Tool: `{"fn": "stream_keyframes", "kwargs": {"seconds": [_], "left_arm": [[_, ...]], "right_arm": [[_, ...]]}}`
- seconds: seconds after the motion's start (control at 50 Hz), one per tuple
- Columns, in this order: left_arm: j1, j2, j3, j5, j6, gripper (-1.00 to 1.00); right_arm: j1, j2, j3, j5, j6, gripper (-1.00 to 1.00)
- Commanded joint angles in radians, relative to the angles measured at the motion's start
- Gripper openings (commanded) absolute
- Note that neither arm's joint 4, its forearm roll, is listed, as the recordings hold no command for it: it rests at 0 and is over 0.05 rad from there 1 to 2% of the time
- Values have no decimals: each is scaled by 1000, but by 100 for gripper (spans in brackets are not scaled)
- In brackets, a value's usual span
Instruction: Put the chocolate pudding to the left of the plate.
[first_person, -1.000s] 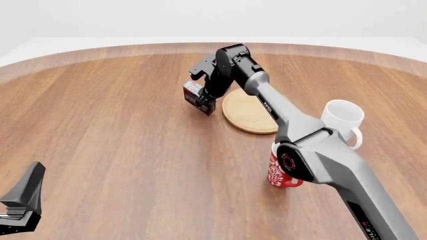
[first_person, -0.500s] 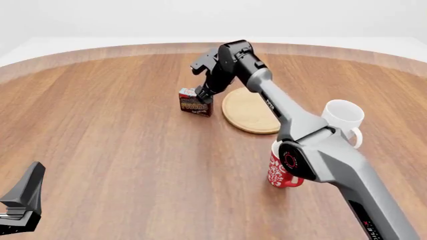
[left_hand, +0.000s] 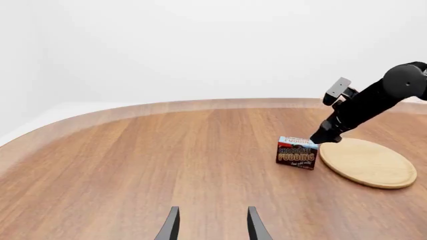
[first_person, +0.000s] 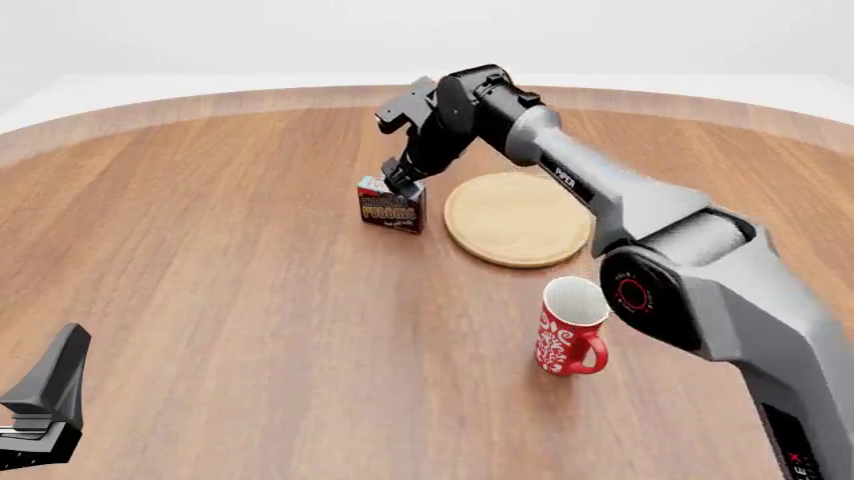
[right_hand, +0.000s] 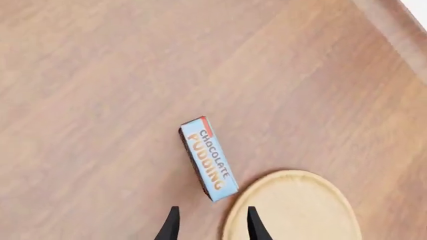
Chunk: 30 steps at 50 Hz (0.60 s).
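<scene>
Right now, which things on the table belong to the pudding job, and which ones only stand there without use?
For the job:
- chocolate pudding, standing on the table left of the plate
- plate
- right gripper, open, just above the pudding

Only standing there:
- red patterned mug
- left gripper, open, idle

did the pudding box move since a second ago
No. The chocolate pudding was already upright on the table, close to the plate. Now it still stands upright on the table just left of the plate, with the right gripper open above it.
</scene>
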Motion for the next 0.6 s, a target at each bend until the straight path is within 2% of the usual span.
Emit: {"fn": "stream_keyframes", "kwargs": {"seconds": [0.02, 0.06, 0.08, 0.34, 0.5, 0.6], "left_arm": [[0, 0, 0, 0, 0, 100], [0, 0, 0, 0, 0, 100], [0, 0, 0, 0, 0, 100], [0, 0, 0, 0, 0, 100], [0, 0, 0, 0, 0, 100], [0, 0, 0, 0, 0, 100]], "right_arm": [[71, -401, 613, -330, 82, 100], [92, -476, 712, -370, 98, 100], [106, -527, 776, -400, 125, 100], [113, -843, 1126, -600, 199, 100], [116, -957, 1229, -628, 205, 100], [117, -1023, 1224, -603, 186, 100]]}}
